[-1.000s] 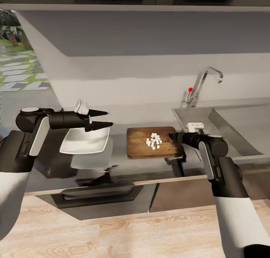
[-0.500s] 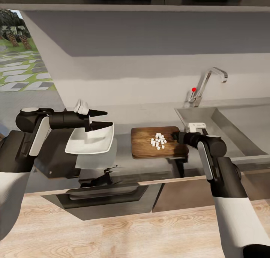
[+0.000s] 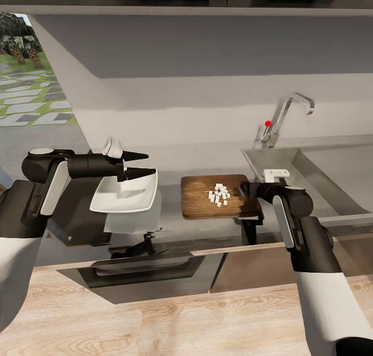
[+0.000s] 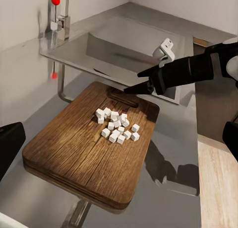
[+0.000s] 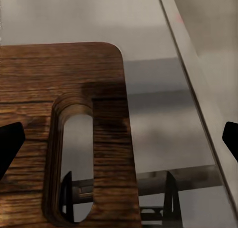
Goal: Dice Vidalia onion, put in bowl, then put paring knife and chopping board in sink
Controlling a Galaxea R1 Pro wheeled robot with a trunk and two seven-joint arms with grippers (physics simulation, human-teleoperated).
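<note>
Right hand [image 3: 242, 190] open over chopping board's [image 3: 199, 202] handle end.

Both arms: white upper shells, black joints + forearms. Left gripper [image 3: 147, 164]: tapered black cone fingers, white clip on wrist. Right gripper [image 4: 133, 88] same.

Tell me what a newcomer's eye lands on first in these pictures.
First, the heap of small white onion cubes in the middle of the brown chopping board, which lies on the grey countertop just left of the sink. Next, the white bowl left of the board, with the left gripper open above its rim. The right gripper sits open at the board's slotted handle end.
</note>
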